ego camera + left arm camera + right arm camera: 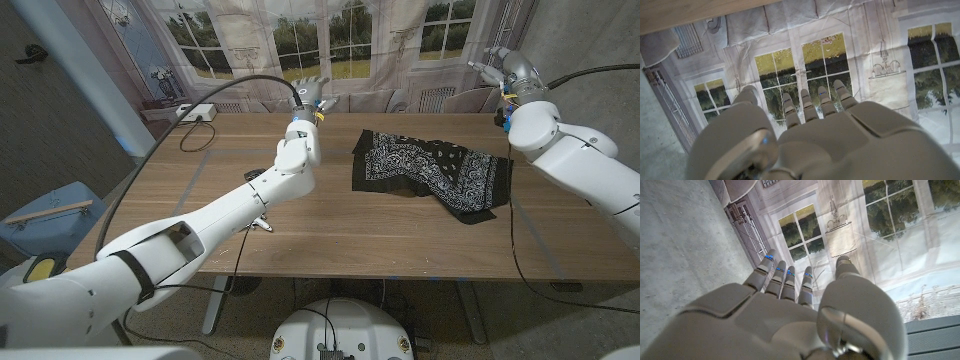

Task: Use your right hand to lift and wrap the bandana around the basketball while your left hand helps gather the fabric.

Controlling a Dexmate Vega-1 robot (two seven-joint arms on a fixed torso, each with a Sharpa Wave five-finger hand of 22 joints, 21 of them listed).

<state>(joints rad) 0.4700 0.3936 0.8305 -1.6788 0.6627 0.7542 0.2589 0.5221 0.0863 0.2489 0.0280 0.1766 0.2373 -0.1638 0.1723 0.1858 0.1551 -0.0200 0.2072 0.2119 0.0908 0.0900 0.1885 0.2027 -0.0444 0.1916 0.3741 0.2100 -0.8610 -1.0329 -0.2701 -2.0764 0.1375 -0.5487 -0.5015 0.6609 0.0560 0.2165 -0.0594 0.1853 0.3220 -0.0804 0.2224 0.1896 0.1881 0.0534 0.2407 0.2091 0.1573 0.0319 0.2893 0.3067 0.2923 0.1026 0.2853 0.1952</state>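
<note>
The bandana (432,171) is lying crumpled on the tabletop (330,235) at 1 o'clock. The left hand (309,97) and right hand (497,67) are holding nothing, fingers apart.

Place: a staged lab or studio.
Evidence: printed window backdrop (300,45) hangs behind the wooden table (330,235); concrete wall (590,35) beside the backdrop.

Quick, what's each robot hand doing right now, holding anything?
Left robot hand: open, fingers extended, holding nothing.
Right robot hand: open, raised, holding nothing.
</note>
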